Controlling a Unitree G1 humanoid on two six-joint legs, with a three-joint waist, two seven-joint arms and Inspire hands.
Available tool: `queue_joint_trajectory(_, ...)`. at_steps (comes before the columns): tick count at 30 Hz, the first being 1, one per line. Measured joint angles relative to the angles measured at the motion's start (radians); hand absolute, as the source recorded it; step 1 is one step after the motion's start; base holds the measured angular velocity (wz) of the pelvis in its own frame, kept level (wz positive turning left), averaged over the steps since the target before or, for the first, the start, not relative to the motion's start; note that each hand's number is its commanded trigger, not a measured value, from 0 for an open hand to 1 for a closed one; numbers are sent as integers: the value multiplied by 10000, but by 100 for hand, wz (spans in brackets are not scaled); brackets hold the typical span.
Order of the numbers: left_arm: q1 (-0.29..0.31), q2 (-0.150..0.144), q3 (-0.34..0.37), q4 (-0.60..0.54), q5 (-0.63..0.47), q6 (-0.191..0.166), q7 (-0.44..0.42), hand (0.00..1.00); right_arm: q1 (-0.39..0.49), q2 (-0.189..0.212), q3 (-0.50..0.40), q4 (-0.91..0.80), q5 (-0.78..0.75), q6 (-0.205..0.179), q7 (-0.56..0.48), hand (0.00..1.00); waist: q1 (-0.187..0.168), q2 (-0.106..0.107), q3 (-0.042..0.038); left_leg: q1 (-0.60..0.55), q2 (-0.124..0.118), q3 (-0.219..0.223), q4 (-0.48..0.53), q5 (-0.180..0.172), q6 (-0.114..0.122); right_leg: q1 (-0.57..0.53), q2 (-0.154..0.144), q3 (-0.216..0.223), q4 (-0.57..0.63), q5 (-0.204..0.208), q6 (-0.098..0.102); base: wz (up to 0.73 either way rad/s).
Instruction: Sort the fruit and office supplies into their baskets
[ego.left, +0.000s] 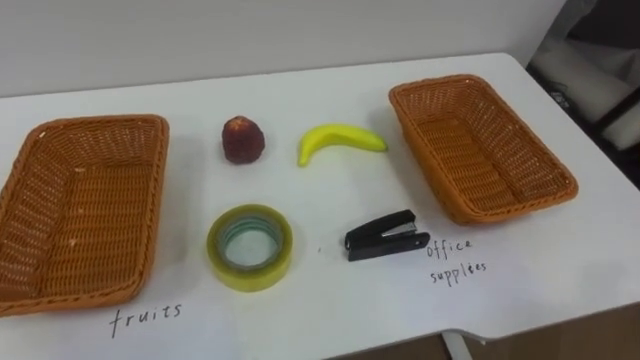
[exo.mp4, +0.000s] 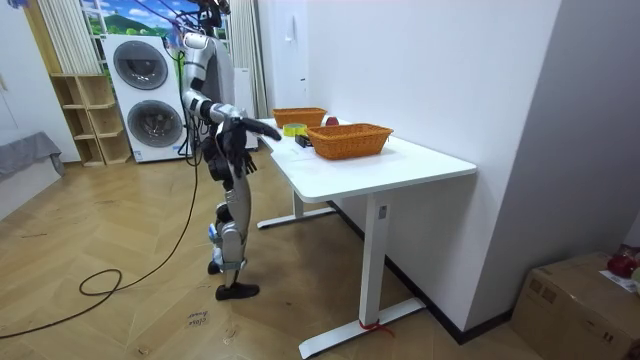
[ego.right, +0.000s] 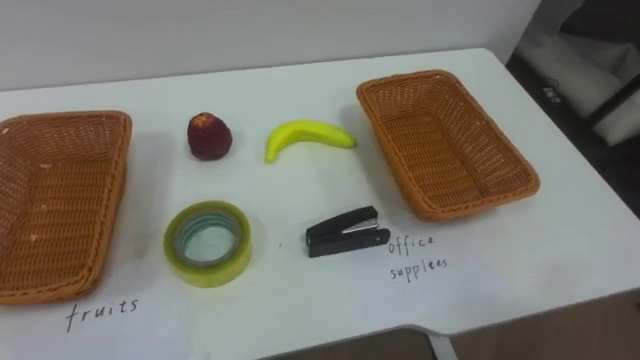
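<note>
**Four loose items between two baskets**

Left eye view: the table (ego.left: 330, 310) is bare along its near edge; the left basket (ego.left: 80, 200) runs off the view's left side; the right basket (ego.left: 480, 150) sits close to the table's right edge; between them, all apart and outside both baskets, lie apple (ego.left: 243, 140) and banana (ego.left: 338, 141) behind, tape (ego.left: 250, 247) and stapler (ego.left: 381, 234) in front; the handwritten left label (ego.left: 146, 317) reads "fruits", the right label (ego.left: 455, 258) "office supplies".

Room view: the robot stands at the table's long front side with open floor (exo.mp4: 120, 250) around it; the right hand (exo.mp4: 272, 129) reaches to the edge, the left hand (exo.mp4: 240, 145) is lower; whether either is open or holds anything cannot be told.
</note>
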Motion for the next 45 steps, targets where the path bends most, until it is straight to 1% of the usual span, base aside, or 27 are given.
queue_joint_trajectory(1, 28, -1, -1, 3, -3, 1, -18, 0, -2, -5, -1, -119, -124, -3, 4, 0, 0, -12, -9, 9, 2, -1, 1, 0, 0, 17, 1, -4, -1, 0, 0, 0)
queue_joint_trajectory(3, 90, 2, -4, 3, -1, 2, -32, 0, -3, -45, -8, -551, -473, -45, 20, 0, -9, -78, -2, 23, 3, -9, 11, 0, 0, 74, 0, -11, -2, 8, -7, 0)
queue_joint_trajectory(7, 129, 7, -4, 1, -3, 23, -32, 0, -12, -59, -17, -1014, -713, -46, 37, 0, -7, -89, 22, 22, 3, -12, 9, 0, 0, 123, 1, 0, -14, 17, -3, 0)
queue_joint_trajectory(9, 116, 8, -1, 1, -1, 63, -27, 0, -34, -59, -15, -1260, -758, -45, 54, 0, 1, -56, 22, 18, 3, -10, 8, 0, 0, 131, 6, 16, -5, 26, -2, 0)
queue_joint_trajectory(12, 100, 8, -17, 60, 4, 147, -8, 0, -253, -76, -5, -1309, -764, -40, 121, 0, 57, -11, -8, 33, 5, 9, 8, 0, 0, 115, 19, 63, 28, 32, -7, -3)
queue_joint_trajectory(15, -74, 18, -126, 398, -3, 147, -3, 0, -332, -247, 98, -1607, -766, -37, 125, 0, 126, 77, 21, 52, 1, 10, 10, 1, 1, 97, 22, 108, 66, 39, -5, -4)
queue_joint_trajectory(16, -99, 20, -172, 441, -3, 147, 5, 0, -366, -367, 97, -1673, -766, -39, 122, 0, 180, 107, 38, 84, 0, 10, 10, 1, 1, 108, 21, 108, 66, 39, -5, 0)
queue_joint_trajectory(17, -130, 21, -176, 488, 4, 146, 5, 0, -371, -479, 96, -1679, -877, -38, 117, 0, 226, 122, 50, 134, 1, 12, 11, 0, 1, 117, 24, 105, 55, 38, -5, 0)
queue_joint_trajectory(19, -148, 29, -176, 580, 19, 147, 5, 0, -379, -514, 114, -1776, -1385, -38, 115, 0, 293, 131, 49, 165, 5, 37, 14, 1, 0, 143, 25, 97, 19, 28, -9, 0)
queue_joint_trajectory(22, -122, 50, -175, 705, 49, 157, 1, 0, -399, -594, 124, -2134, -2094, -39, 121, 0, 288, 71, 45, 148, 4, 37, 14, 2, -2, 122, 21, 90, 13, 21, -9, 0)
queue_joint_trajectory(23, -72, 64, -179, 692, 59, 157, -11, 0, -399, -675, 124, -2306, -2330, -39, 121, 0, 276, 26, 47, 150, 3, 36, 14, 2, -2, 127, 19, 90, 15, 22, -9, 0)
queue_joint_trajectory(26, -14, 177, -197, 695, 51, 154, -29, 0, -405, -863, 121, -2894, -2448, -51, 127, 0, 254, -138, 52, 165, 7, 4, 14, 2, -2, 154, 27, 91, 2, 24, -8, 0)
queue_joint_trajectory(27, -15, 209, -215, 697, 33, 153, -29, 0, -410, -900, 121, -2970, -2518, -52, 127, 0, 256, -146, 40, 170, 7, 2, 14, 2, -1, 161, 28, 91, 2, 26, -9, 0)
queue_joint_trajectory(28, -17, 270, -275, 698, 30, 152, -32, 0, -418, -925, 121, -3145, -2664, -53, 130, 0, 272, -201, 17, 174, 7, 4, 12, 1, -2, 162, 29, 95, 1, 26, -9, 0)
queue_joint_trajectory(29, -26, 309, -276, 698, 55, 150, -33, 0, -419, -938, 157, -3335, -2740, -53, 156, 0, 306, -225, 4, 177, 7, 6, 8, 1, -2, 160, 31, 101, 1, 28, -10, 0)
queue_joint_trajectory(31, -25, 349, -278, 701, 82, 150, -32, 0, -424, -957, 226, -3593, -2824, -52, 276, 0, 322, -267, 14, 173, 8, 3, 0, 1, -2, 172, 31, 97, 4, 40, -7, 0)
queue_joint_trajectory(33, -33, 369, -394, 775, 94, 151, -32, 0, -646, -1022, 444, -3693, -2987, -52, 464, 0, 303, -285, 4, 173, 11, -6, -22, -1, 0, 236, 31, 90, 17, 74, -5, 0)
queue_joint_trajectory(37, -65, 371, -499, 779, 171, 151, -32, 0, -910, -1035, 577, -3840, -3082, -51, 815, 0, 321, -255, 12, 163, 20, -26, -50, -3, 1, 246, 33, 49, 19, 96, -6, 1)
queue_joint_trajectory(40, -61, 371, -503, 777, 209, 154, -33, 0, -1052, -1063, 668, -3953, -3090, -51, 990, 0, 418, -191, 31, 160, 30, -44, -55, -3, 0, 246, 30, -15, 19, 98, -9, 1)
queue_joint_trajectory(41, -68, 371, -503, 765, 216, 154, -33, 0, -1120, -1091, 730, -3967, -3101, -51, 1012, 0, 469, -169, 24, 155, 32, -44, -55, -4, -1, 228, 24, -56, 19, 100, -12, 0)
queue_joint_trajectory(42, -69, 371, -501, 760, 235, 154, -33, 0, -1184, -1162, 846, -3968, -3106, -51, 1015, 0, 494, -143, 34, 134, 35, -57, -55, -4, -1, 229, 11, -133, 19, 104, -17, 0)
queue_joint_trajectory(45, -54, 373, -594, 765, 489, 157, -21, 0, -1323, -1334, 1188, -3970, -3098, -50, 1167, 0, 581, -97, 45, 94, 39, -77, -36, -3, -2, 231, 7, -171, 25, 108, -23, 1)
